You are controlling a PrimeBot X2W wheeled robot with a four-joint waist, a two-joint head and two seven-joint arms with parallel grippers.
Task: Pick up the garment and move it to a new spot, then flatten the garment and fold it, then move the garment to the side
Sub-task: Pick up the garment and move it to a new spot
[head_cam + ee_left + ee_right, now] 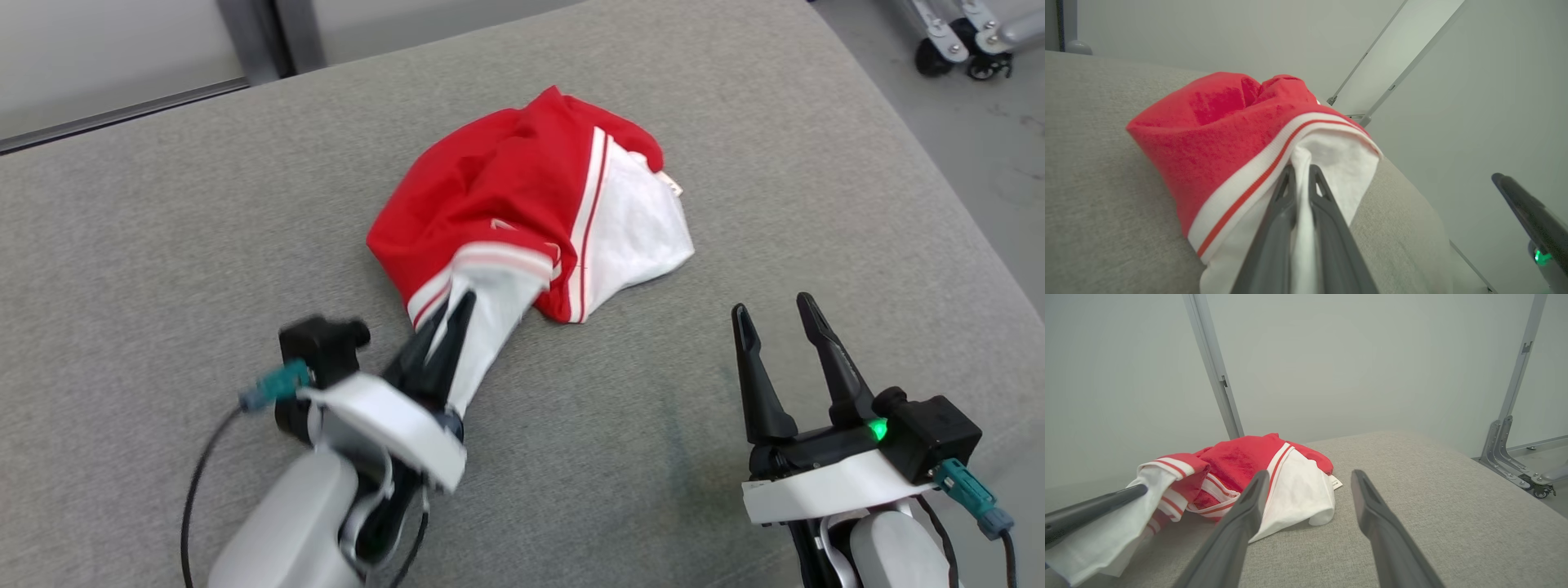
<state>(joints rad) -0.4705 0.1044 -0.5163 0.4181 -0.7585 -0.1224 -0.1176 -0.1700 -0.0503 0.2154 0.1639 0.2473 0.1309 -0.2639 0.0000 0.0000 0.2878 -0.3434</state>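
Garment (506, 196), a crumpled red-and-white piece, lies on the grey fabric tabletop (163, 245). Its nearest white end is pinched in the left pincer (457, 306), whose fingers are closed tight on the cloth. The right pincer (771, 306) sits apart to the right over bare tabletop, fingers spread wide, holding nothing. Beyond, the red bulk lies heaped mid-tabletop. Wheeled metal legs (951, 45) stand on the floor, far right.

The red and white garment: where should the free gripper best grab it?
Probably the loose white flap on the garment's right edge, approached from the right by the open right gripper: it lies thin, nearest it, opposite the left gripper's pinch.
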